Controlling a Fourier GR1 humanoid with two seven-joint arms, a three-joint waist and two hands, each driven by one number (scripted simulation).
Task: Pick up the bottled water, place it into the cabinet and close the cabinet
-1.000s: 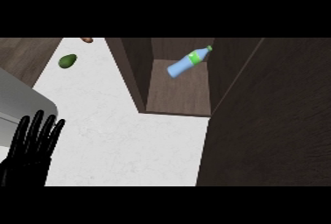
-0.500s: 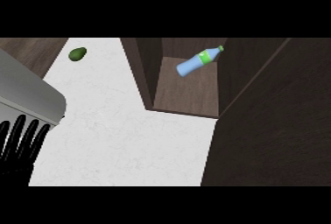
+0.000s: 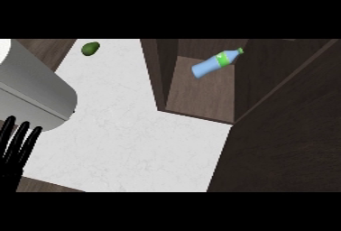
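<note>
Lying on its side inside the open cabinet (image 3: 200, 97), the water bottle (image 3: 216, 63) looks already delivered, its green cap pointing to the back right. The dark panel at the right, apparently the door (image 3: 286, 144), stands wide, so closing it seems to be the 1 step left.

The left hand (image 3: 16, 146) rests at the lower-left edge, fingers straight, released and grasping nothing, well apart from both bottle and door. The right hand is out of sight. A grey rounded bulk (image 3: 36, 90) sits above the left hand; what it is cannot be told.

The risk is the bottle itself: on its side it could roll toward the cabinet's front lip if the door is swung hard, then jam the door ajar or tumble onto the white surface (image 3: 133, 135). A push landing near the hinge could also stop short of shutting. A green fruit (image 3: 90, 48) near the far edge lies clear of all this.
</note>
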